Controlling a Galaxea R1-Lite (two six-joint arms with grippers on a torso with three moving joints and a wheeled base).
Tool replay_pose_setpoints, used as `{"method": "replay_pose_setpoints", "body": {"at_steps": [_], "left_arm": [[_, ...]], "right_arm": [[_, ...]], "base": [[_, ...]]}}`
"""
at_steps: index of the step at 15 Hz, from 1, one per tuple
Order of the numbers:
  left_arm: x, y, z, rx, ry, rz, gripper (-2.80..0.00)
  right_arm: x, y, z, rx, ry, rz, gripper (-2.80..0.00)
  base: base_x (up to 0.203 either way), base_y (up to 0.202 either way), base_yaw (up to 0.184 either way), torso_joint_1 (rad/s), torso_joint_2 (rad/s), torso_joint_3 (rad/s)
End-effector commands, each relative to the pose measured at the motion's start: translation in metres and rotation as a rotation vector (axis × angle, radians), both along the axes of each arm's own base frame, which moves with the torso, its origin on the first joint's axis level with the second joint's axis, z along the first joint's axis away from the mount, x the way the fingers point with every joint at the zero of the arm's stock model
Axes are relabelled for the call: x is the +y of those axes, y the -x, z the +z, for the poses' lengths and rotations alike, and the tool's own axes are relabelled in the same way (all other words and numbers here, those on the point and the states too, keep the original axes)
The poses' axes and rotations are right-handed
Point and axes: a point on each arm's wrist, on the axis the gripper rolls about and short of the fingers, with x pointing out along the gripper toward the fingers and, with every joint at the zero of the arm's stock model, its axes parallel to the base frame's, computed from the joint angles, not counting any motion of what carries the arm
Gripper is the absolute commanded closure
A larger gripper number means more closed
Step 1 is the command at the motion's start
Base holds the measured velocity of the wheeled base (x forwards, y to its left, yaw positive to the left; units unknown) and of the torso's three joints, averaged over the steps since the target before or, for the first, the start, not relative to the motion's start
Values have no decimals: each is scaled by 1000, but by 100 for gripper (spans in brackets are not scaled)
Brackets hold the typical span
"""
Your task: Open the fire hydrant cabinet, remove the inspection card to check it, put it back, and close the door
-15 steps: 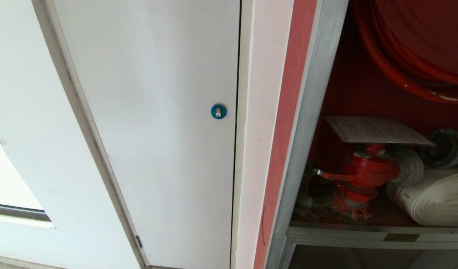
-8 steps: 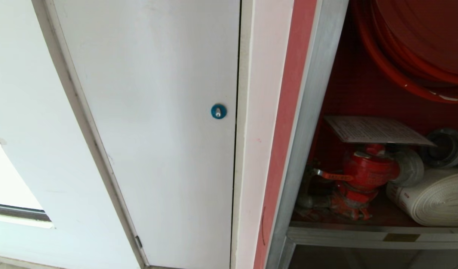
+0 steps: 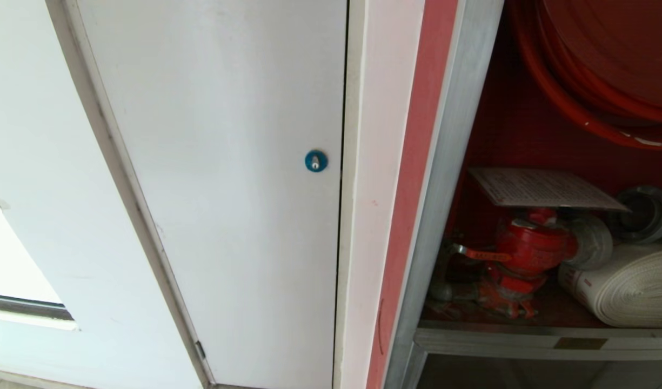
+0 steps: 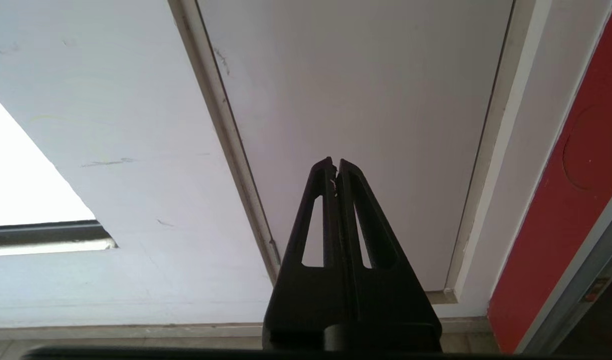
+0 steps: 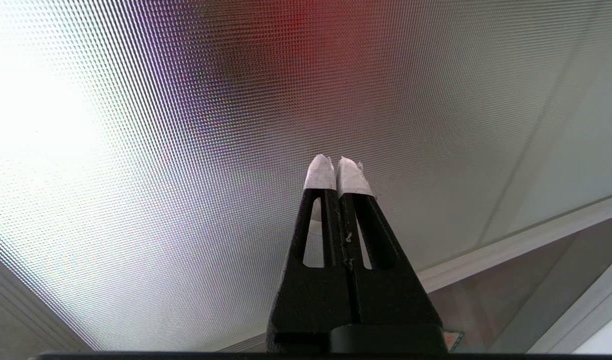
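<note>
the fire hydrant cabinet (image 3: 444, 178) is standing open, the inspection card (image 3: 541, 187) lying at 3 o'clock on the red valve (image 3: 530, 246) — both the left gripper (image 4: 335, 164) and the right gripper (image 5: 335, 165) are pressing their fingers together, empty — the door is looking left to close.

I see no claw here, so I place things against each other. A white door (image 3: 217, 178) with a round blue lock (image 3: 315, 161) fills the left. Right of it the cabinet (image 3: 444, 178) stands open, red inside. The card (image 3: 541, 188) lies flat on top of the red valve (image 3: 525, 248), with the white rolled hose (image 3: 628, 292) just beside it.
</note>
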Motion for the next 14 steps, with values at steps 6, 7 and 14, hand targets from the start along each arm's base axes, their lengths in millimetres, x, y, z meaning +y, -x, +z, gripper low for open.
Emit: {"method": "replay_pose_setpoints", "body": {"at_steps": [6, 7, 14], "left_arm": [[0, -2, -5, 21, 55, 13, 0], [0, -2, -5, 20, 55, 12, 0], [0, -2, -5, 21, 70, 22, 0]], "right_arm": [[0, 0, 0, 3, 0, 2, 0], [0, 0, 0, 3, 0, 2, 0], [0, 0, -1, 3, 0, 1, 0]], "base": [[0, 0, 0, 0, 0, 0], [0, 0, 0, 0, 0, 0], [0, 0, 0, 0, 0, 0]]}}
